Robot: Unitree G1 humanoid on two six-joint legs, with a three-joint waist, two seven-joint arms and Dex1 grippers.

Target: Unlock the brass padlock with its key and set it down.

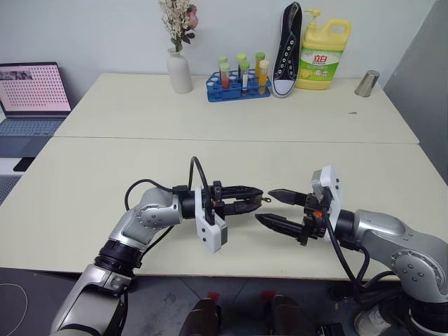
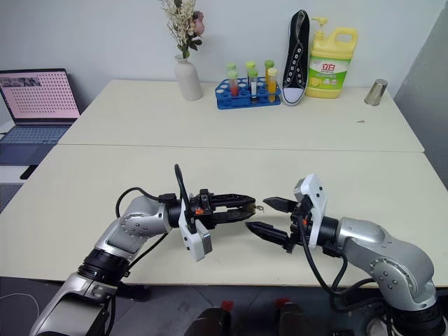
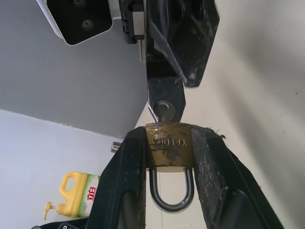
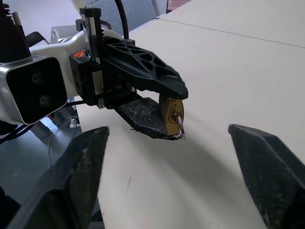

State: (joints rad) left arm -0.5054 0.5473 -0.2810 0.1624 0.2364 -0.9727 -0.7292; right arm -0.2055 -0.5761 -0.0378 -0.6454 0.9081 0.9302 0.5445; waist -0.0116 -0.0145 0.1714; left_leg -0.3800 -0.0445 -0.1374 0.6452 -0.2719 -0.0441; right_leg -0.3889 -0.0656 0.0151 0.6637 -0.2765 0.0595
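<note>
**Brass padlock held above the table, key in the lock**

The brass padlock (image 3: 169, 148) is clamped by its flat sides between the two black fingers of the left gripper (image 1: 246, 199), which is closed on it and held level above the near part of the cream table (image 1: 105, 175). The silvery shackle (image 3: 170, 191) is seen closed, lying back between the fingers. A small silvery key (image 4: 180, 125) is seated in the keyway and projects toward the right gripper (image 1: 274, 207).

The right gripper is placed just beside the padlock, at 3 o'clock from it, with its fingers spread wide and nothing held; one fingertip (image 3: 167, 98) is seen very near the key head, but contact cannot be told.

At 12 o'clock, along the far table edge, a white vase (image 1: 179, 70), a blue tube rack (image 1: 238, 85), a black shoe (image 1: 287, 52) and a yellow detergent bottle (image 1: 323, 59) are lined up. A laptop (image 1: 31, 94) is set at 10 o'clock.
</note>
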